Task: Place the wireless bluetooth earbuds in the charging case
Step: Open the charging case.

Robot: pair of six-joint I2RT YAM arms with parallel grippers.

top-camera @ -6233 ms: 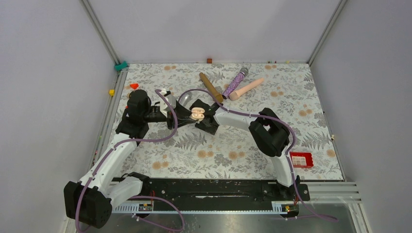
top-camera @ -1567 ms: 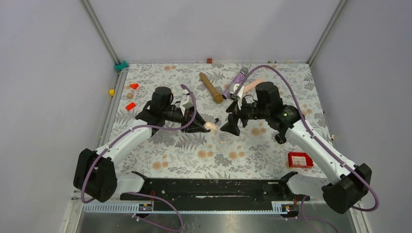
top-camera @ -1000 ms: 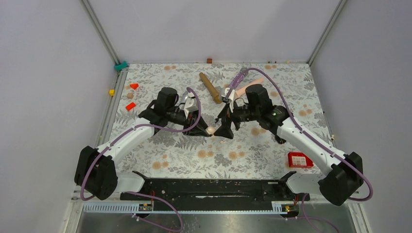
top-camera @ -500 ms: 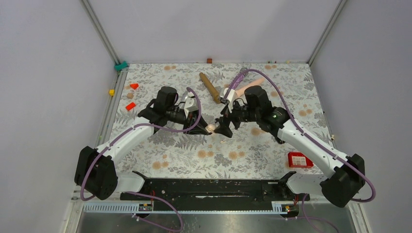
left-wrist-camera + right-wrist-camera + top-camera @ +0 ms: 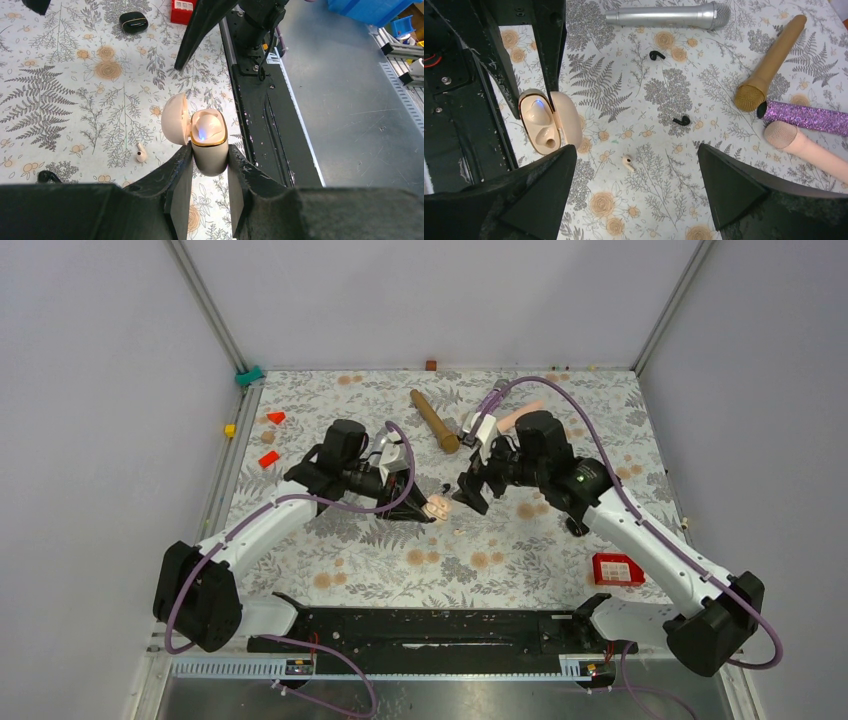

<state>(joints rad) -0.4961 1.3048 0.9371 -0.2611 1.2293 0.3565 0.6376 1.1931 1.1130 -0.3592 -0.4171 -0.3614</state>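
Left gripper [image 5: 209,167] clamps the open case [image 5: 210,155]. One earbud [image 5: 207,127] sits inside it. Right gripper [image 5: 636,150] is spread wide, holding nothing.

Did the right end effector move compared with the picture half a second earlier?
Yes. The right end effector has drawn back rightward and up the view, away from the charging case, closer to the gold microphone.

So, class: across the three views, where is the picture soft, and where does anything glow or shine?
Top external view: even light, faint shadows, the charging case tiny. Left wrist view: case crisp, a blue light glowing inside; the left gripper's fingers dark, without detail. Right wrist view: tablecloth sharp; the right gripper's fingers are black wedges; the silver microphone shows a pale sheen.
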